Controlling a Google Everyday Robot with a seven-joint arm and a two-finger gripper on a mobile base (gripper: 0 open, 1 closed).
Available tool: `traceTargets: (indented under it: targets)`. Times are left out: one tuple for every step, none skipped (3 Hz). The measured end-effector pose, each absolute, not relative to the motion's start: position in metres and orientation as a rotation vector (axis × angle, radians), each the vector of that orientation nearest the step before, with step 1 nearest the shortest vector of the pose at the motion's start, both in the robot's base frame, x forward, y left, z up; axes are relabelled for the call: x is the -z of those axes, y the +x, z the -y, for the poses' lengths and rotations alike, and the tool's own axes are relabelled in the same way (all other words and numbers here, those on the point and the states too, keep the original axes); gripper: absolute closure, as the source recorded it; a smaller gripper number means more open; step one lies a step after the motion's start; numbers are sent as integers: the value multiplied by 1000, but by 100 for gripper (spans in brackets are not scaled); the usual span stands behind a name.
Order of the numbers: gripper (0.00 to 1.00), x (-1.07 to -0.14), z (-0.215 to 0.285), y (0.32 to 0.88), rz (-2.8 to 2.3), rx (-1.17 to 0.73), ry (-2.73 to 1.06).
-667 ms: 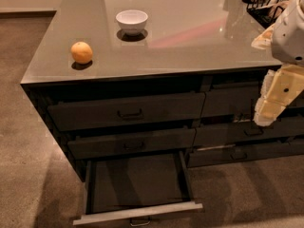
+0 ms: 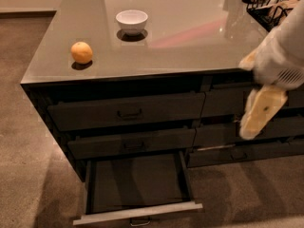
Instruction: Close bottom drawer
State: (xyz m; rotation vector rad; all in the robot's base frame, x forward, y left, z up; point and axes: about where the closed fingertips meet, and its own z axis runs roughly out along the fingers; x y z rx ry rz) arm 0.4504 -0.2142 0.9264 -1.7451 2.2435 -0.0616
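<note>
Dark-grey cabinet (image 2: 128, 110) under a glossy counter top (image 2: 190, 46), standing on a brown floor (image 2: 23, 165). I count two drawer stacks across its front: a wider left stack of three and a right stack in which I can make out three fronts, partly hidden by the arm. In the left stack, the upper two drawers (image 2: 126, 127) sit flush and shut, each with one dark centre pull. The bottom drawer (image 2: 137, 213) is pulled well out toward the camera, its pale top rim at the lower edge of the view and its small pull (image 2: 140, 221) just below that rim. Of its long flat tray I see only the dark floor. On the counter I count one orange (image 2: 81, 52) near the left front corner and one white bowl (image 2: 131, 21) further back, well apart from the fruit; its inside shows plain white. One black wire basket (image 2: 268, 6) stands at the far right corner, holding something pale that I cannot identify. The gripper (image 2: 260, 113) hangs off the counter's right front edge, in front of the right-hand stack, well apart from the open drawer and touching none of the counted items. It is open.
</note>
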Motion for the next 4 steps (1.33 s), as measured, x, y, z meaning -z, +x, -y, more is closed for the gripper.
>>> traceTargets:
  targets:
    - [0, -828, 193, 442, -2177, 41, -1818]
    - [0, -828, 193, 442, -2178, 41, -1818]
    - [0, -784, 186, 457, -2225, 42, -1848]
    - [0, -655, 165, 461, -2275, -73, -1928]
